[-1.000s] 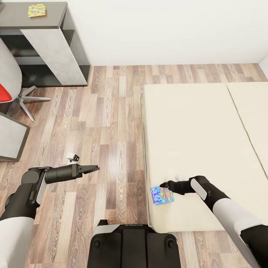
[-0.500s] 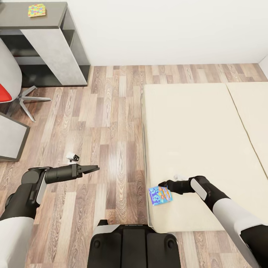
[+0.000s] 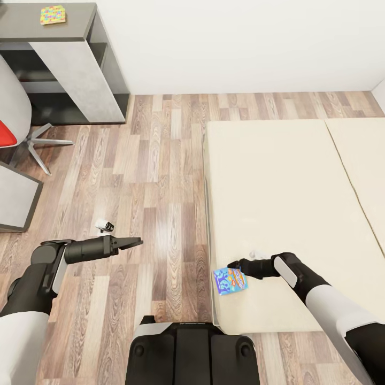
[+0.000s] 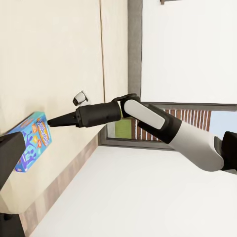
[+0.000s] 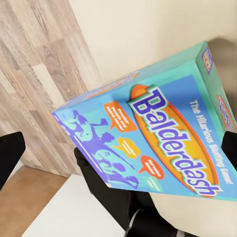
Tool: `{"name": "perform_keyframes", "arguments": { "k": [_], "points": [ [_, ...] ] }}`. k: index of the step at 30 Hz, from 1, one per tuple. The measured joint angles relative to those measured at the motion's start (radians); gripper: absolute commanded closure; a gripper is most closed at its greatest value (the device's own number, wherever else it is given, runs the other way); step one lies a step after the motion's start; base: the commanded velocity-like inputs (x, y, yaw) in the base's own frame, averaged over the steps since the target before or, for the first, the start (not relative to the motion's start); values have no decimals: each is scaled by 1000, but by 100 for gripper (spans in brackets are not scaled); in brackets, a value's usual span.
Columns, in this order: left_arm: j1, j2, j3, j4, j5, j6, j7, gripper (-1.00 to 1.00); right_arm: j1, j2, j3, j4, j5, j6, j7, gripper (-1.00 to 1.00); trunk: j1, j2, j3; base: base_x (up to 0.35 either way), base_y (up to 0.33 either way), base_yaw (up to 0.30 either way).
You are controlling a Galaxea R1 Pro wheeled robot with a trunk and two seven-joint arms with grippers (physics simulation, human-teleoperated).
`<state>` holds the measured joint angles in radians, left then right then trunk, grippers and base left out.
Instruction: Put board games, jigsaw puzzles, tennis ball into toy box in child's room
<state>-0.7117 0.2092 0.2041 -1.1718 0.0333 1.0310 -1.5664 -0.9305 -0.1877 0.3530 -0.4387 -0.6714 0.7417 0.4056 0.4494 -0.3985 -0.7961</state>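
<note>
A light blue board game (image 3: 230,281) lettered "Balderdash" lies flat at the near left corner of the beige bed (image 3: 278,187), right at the mattress edge. My right gripper (image 3: 231,264) hovers just beside the box with its tips pointing at the bed's edge. In the right wrist view its fingertips (image 5: 10,153) stand wide apart and open, with the board game (image 5: 158,133) beyond them and not held. The left wrist view also shows the board game (image 4: 32,140) and the right gripper (image 4: 54,121). My left gripper (image 3: 138,241) is open and hangs over the wood floor, holding nothing. A multicoloured jigsaw puzzle (image 3: 53,14) lies on the dark-topped side unit (image 3: 75,27) far left.
A swivel chair (image 3: 16,128) with a red seat stands at the left, with a grey unit (image 3: 16,198) below it. The small black-and-white thing near my left gripper is its wrist camera. The small white thing by my right wrist is its wrist camera.
The board game has slid slightly toward the bed's left edge, and my right gripper has edged the same way. The left arm is still.
</note>
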Motion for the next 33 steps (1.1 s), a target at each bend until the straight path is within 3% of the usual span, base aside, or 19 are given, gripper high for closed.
{"name": "perform_keyframes", "arguments": {
  "k": [26,33],
  "points": [
    [0,0,0,0,0,0,0,-100,0,-3,3,0,2,-8,-14,-100,0,0,0,0,0,0],
    [0,1,0,0,0,0,0,-100,0,-2,3,0,36,-11,-19,-100,0,0,0,0,0,0]
  ]
}}
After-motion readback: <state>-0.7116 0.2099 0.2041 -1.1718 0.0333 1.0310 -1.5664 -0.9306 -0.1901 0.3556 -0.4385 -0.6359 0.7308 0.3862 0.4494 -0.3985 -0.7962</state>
